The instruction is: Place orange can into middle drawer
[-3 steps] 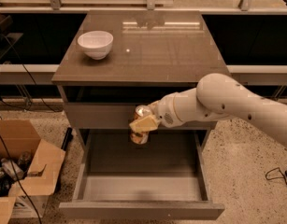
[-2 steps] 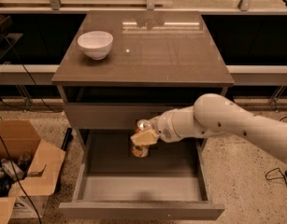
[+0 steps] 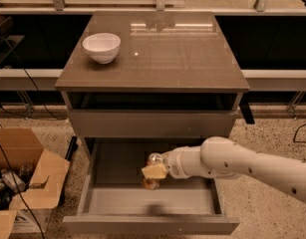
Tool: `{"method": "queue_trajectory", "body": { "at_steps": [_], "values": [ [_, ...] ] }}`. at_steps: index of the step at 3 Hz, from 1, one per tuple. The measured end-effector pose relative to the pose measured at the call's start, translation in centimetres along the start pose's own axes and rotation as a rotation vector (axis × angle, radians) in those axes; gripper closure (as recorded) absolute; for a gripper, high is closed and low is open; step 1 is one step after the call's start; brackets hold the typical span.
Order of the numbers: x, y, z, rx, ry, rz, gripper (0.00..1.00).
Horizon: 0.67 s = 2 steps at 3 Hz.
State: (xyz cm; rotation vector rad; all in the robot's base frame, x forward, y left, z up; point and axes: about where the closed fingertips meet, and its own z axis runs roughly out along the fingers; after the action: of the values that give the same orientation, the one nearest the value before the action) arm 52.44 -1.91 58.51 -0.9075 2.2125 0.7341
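White, smooth-shelled arm (image 3: 252, 166) reached in from the right, nearly level, with its gripper (image 3: 153, 172) low inside the open middle drawer (image 3: 142, 203). The pale fingers (image 3: 155, 171) pinched the cylindrical orange can (image 3: 151, 184), upright over the flat grey floor. 1 glossy white bowl (image 3: 101, 46) sat on the table (image 3: 192, 59).
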Motion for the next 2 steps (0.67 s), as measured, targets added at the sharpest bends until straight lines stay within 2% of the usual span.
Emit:
{"method": "queue_trajectory", "body": {
  "at_steps": [1, 2],
  "values": [
    [3.4, -1.6, 2.4, 0.042, 0.001, 0.033, 1.00],
    [5.7, -3.5, 3.8, 0.091, 0.001, 0.055, 1.00]
  ]
}}
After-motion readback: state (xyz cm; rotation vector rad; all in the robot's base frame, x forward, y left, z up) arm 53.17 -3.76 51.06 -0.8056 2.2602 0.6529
